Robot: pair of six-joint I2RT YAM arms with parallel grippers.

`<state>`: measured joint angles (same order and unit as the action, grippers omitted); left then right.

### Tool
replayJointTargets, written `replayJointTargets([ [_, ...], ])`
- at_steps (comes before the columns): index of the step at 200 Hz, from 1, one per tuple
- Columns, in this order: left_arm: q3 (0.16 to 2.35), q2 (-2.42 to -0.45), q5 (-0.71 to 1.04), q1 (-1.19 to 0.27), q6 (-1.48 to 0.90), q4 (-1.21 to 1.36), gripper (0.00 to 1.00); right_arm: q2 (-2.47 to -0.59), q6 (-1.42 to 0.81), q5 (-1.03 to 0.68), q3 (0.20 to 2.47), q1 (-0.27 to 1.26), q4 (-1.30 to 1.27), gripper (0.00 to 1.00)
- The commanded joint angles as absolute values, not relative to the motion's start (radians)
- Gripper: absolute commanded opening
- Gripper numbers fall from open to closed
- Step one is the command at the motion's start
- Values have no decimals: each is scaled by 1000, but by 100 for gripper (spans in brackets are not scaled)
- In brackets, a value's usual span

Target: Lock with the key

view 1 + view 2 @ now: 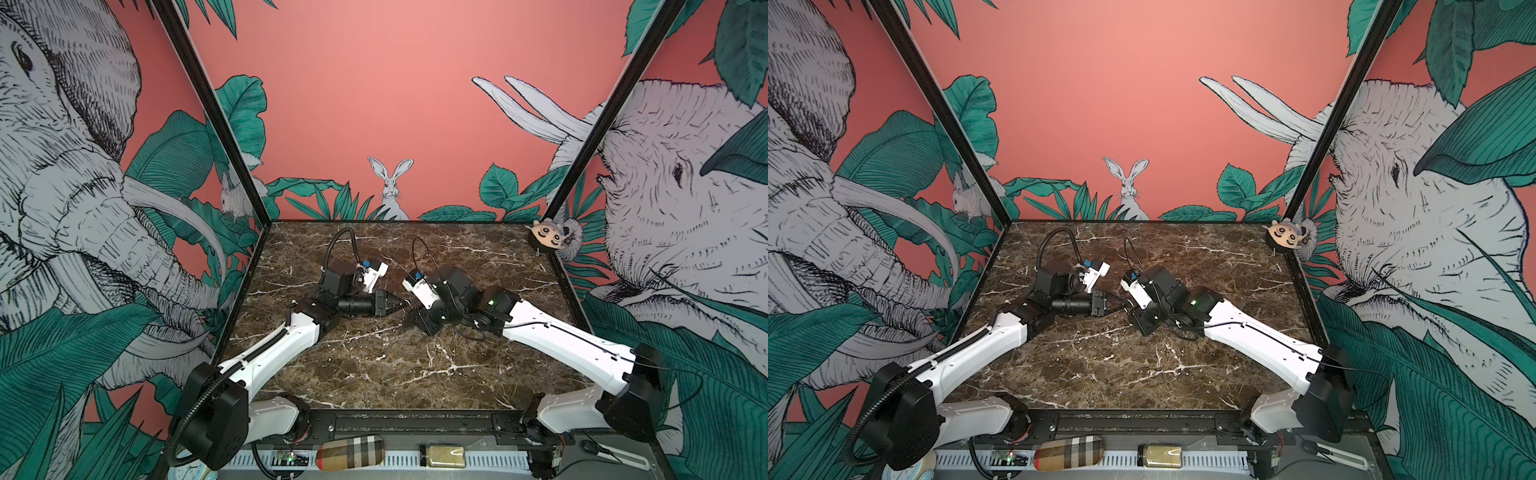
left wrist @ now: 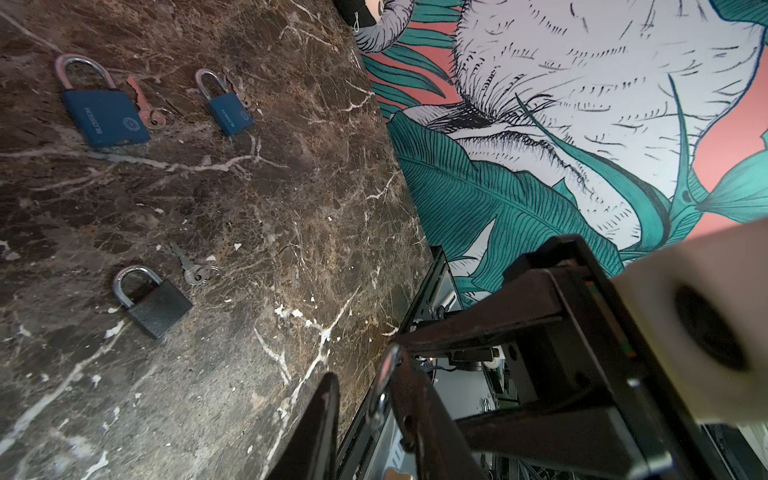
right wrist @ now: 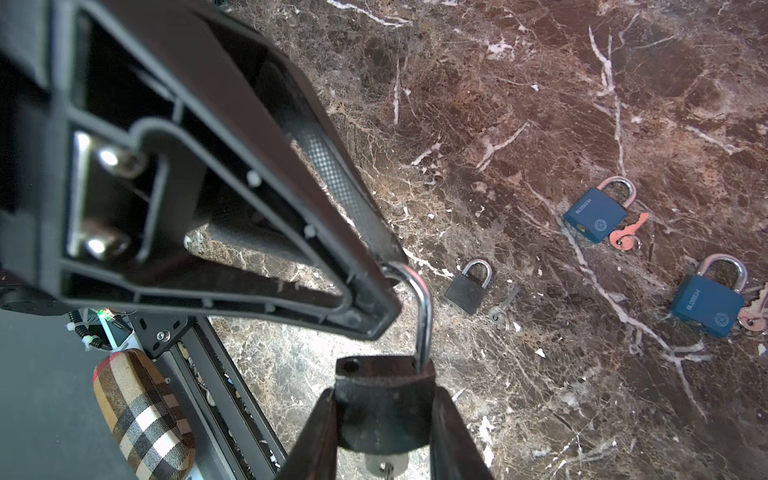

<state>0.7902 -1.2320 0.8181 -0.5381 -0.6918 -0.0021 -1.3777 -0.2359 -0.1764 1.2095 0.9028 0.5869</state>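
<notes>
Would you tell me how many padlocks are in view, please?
4. One black padlock sits in the right gripper, shackle open. On the marble table lie a small black padlock, a larger blue padlock and a smaller blue padlock. The arms may hide others.

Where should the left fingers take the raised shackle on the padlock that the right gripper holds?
Take the shackle at its curved top, coming from the end away from the padlock body. One leg stands in the body, the other hole is empty, and the right gripper clamps the body's sides, so the bend is likely the only free part.
</notes>
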Motion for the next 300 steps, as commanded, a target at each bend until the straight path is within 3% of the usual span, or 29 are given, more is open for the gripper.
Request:
replayJointTargets([
  [1, 812, -1211, 819, -543, -678, -6, 29, -1371, -234, -187, 1226, 899, 558, 10],
  [53, 818, -1209, 813, -543, -679, -5, 21, -1378, -233, -196, 1228, 899, 559, 10],
  [172, 823, -1219, 813, -542, -679, -14, 18, -1376, -235, -197, 1227, 899, 557, 10],
  [300, 846, -1232, 786, -542, -685, -41, 8, -1373, -235, -203, 1222, 898, 559, 11],
])
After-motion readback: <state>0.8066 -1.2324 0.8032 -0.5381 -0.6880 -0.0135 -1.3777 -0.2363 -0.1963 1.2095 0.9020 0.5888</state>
